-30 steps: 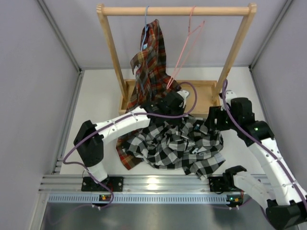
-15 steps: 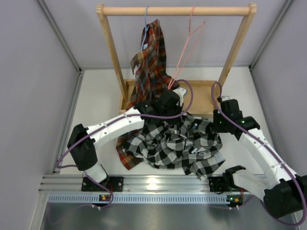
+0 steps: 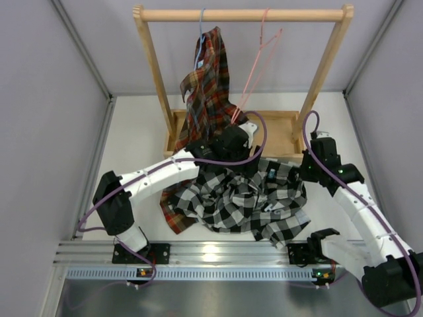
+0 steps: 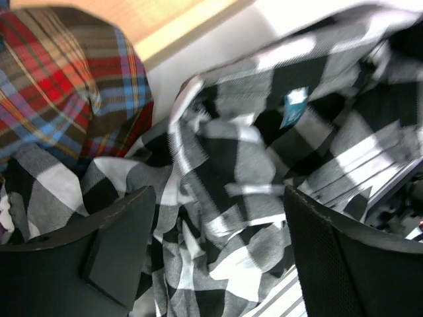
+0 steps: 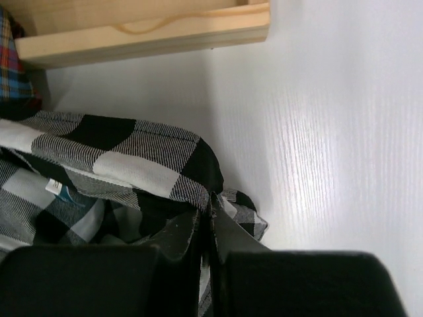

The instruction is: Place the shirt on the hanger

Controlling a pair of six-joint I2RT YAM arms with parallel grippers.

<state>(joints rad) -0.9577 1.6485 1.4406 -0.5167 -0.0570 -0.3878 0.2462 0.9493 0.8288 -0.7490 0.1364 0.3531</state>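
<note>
The shirt (image 3: pixel 244 205) lies crumpled on the desk (image 3: pixel 139 132) just beyond the arm bases, not on any hanger.

Right pincer (image 5: pixel 208 238): clenched, fingers pressed together on a fold at the shirt's far right edge.

Left pincer (image 4: pixel 218 264): released, jaws spread wide above the middle of the shirt's far edge, with checked fabric lying between and below the fingers. Whether they touch it cannot be told.

A tartan shirt (image 3: pixel 208 86) sits beside the left pincer, its lower end reaching the desk.

Beyond stands a wooden rack (image 3: pixel 241 13). The hanger (image 3: pixel 254 66) hangs bare from its rail, right of the tartan shirt.
</note>
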